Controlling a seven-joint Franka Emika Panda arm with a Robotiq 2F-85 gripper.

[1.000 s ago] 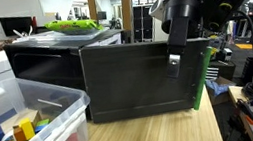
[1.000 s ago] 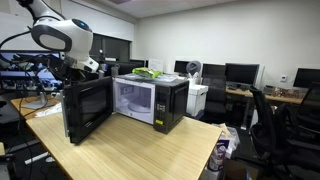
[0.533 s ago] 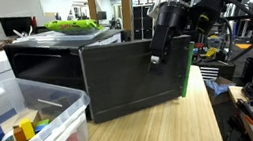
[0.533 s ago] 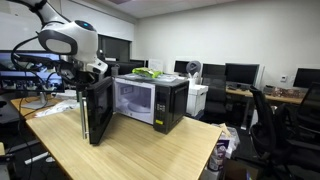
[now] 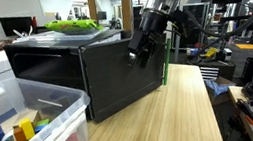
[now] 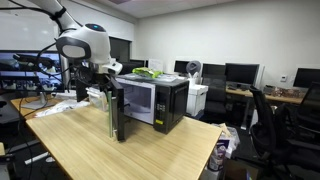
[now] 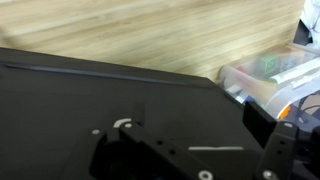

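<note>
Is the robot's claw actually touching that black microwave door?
Cannot tell. In an exterior view the gripper overlaps the microwave door, but no view shows contact or a gap plainly.

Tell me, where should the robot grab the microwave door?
Probably its free upright edge, the one farthest from the hinge. The microwave door stands partly open and is a broad flat panel, so only that thin edge would fit inside the open gripper, which is at the outer face. Come in from the open side, straddling the edge.

The arm (image 6: 84, 42) has glossy white rounded shells, dark joints, black pincer (image 5: 141, 53).
</note>
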